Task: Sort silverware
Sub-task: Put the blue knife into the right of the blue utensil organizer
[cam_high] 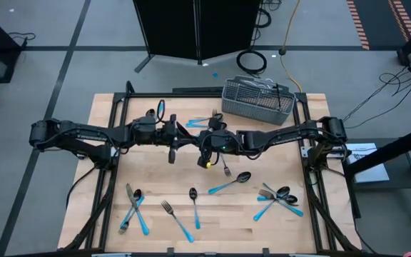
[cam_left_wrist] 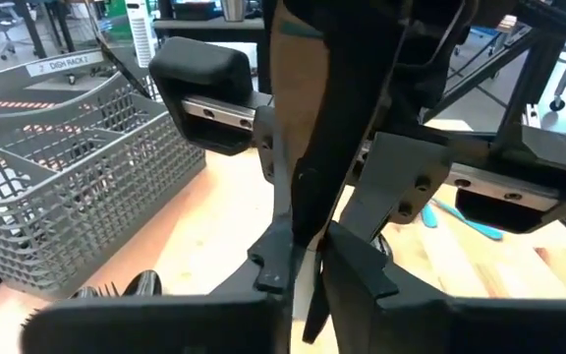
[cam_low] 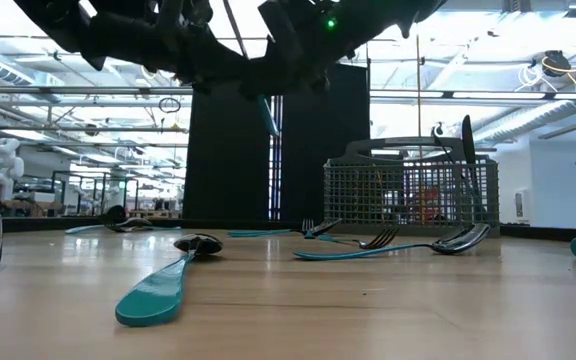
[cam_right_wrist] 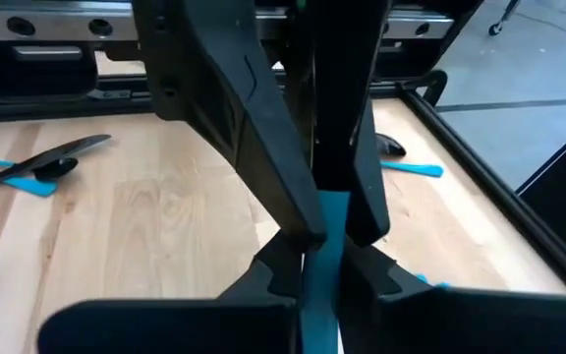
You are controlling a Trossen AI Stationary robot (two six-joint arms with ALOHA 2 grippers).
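Note:
Above the middle of the table my left gripper (cam_high: 179, 137) and my right gripper (cam_high: 200, 141) meet tip to tip, both shut on one piece of silverware (cam_right_wrist: 322, 251). Its light-blue handle (cam_low: 268, 115) hangs down below the two grippers, well clear of the table. What kind of piece it is stays hidden by the fingers. More silverware lies flat on the wood: a spoon (cam_high: 230, 184), a heap at the near right (cam_high: 280, 200), a heap at the near left (cam_high: 134, 207), a fork (cam_high: 177, 218) and a spoon (cam_high: 194, 205). My left gripper pinches a dark long part of the piece (cam_left_wrist: 312, 211) between its two fingers, coming roughly level from the table's left; the fingers lie across it. The piece stands steeply, clear of the table. My right gripper pinches the blue handle (cam_right_wrist: 324, 221) between its two fingers, coming from the table's right and slanting a little down, across the handle. The handle runs on below the fingers.
The grey wire-mesh basket (cam_high: 257, 100) stands at the far right of the table, with some pieces in it. A few blue-handled pieces (cam_high: 202, 121) lie just beyond the grippers. A black frame (cam_high: 312, 193) borders the table.

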